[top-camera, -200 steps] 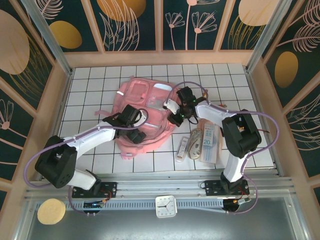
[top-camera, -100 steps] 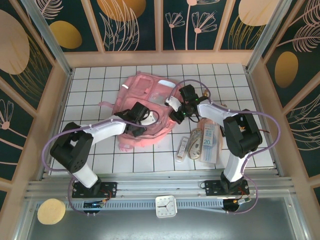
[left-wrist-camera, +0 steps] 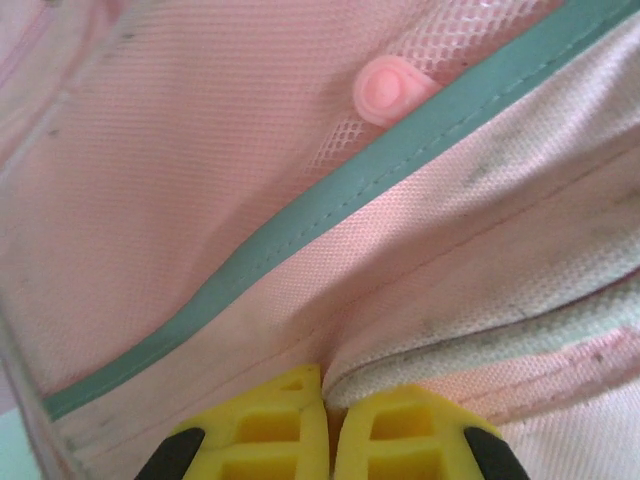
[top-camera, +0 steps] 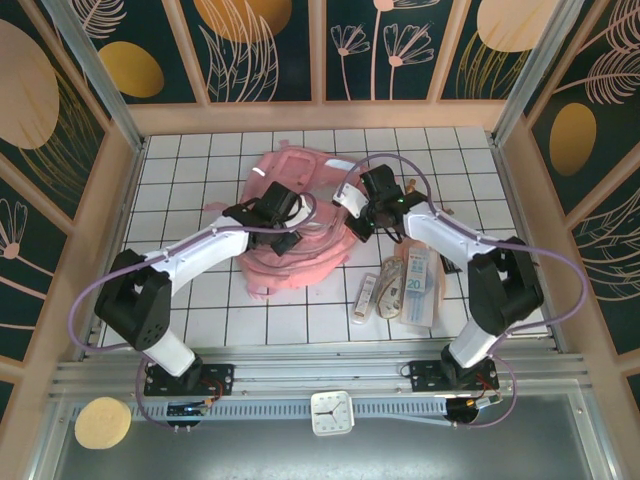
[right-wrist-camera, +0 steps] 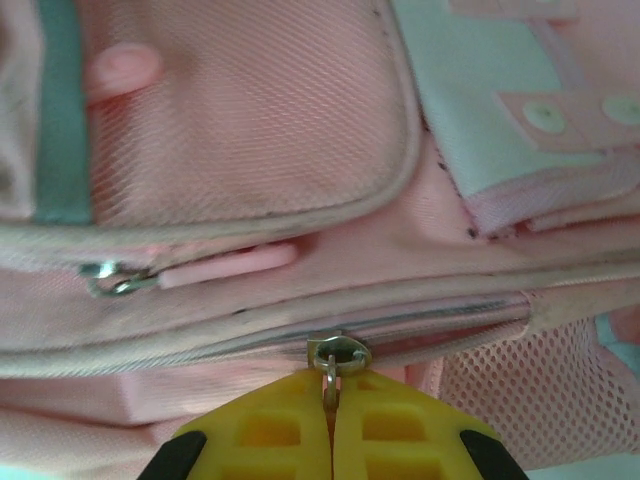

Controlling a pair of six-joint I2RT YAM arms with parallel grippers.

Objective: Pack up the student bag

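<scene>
Two hands: close together.
Left hand (left-wrist-camera: 325, 425): pinched student bag (top-camera: 300, 260) fabric.
Right hand (right-wrist-camera: 331, 420): pinched zip pull (right-wrist-camera: 338, 355).
Fabric: seemed soft, floppy, light.

One pink student bag (top-camera: 300, 262), two grippers, left gripper (left-wrist-camera: 325, 400) and right gripper (right-wrist-camera: 332, 400), two metal zip sliders (right-wrist-camera: 338, 353), one clear pouch (top-camera: 418, 290) at near right, one white clock (top-camera: 331, 413) at near edge, one yellow disc (top-camera: 102, 422) near left.
</scene>
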